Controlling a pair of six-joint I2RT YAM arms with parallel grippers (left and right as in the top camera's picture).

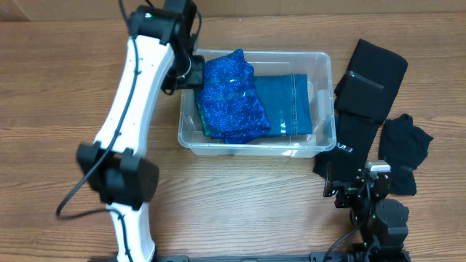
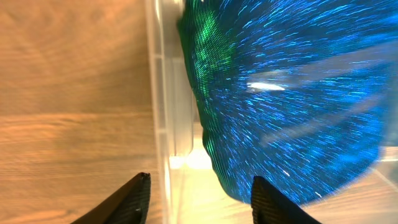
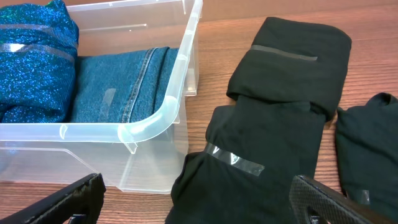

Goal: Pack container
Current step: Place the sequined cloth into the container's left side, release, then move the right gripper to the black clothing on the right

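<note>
The clear plastic container (image 1: 322,73) sits mid-table, holding a sparkly blue garment (image 1: 231,98) on the left and folded blue jeans (image 1: 287,102) on the right. My left gripper (image 1: 191,67) is open and empty at the container's left rim; in the left wrist view (image 2: 200,198) its fingers straddle the container wall (image 2: 163,93), with the sparkly garment (image 2: 292,99) just inside. My right gripper (image 1: 358,185) is open and empty near the front edge, over folded black garments (image 1: 368,87). The right wrist view shows its fingers (image 3: 199,202), the container corner (image 3: 155,121) and the black garments (image 3: 273,124).
A smaller crumpled black garment (image 1: 405,142) lies at the far right, beside the folded black ones. Bare wooden tabletop (image 1: 58,87) lies left of the container and along the front.
</note>
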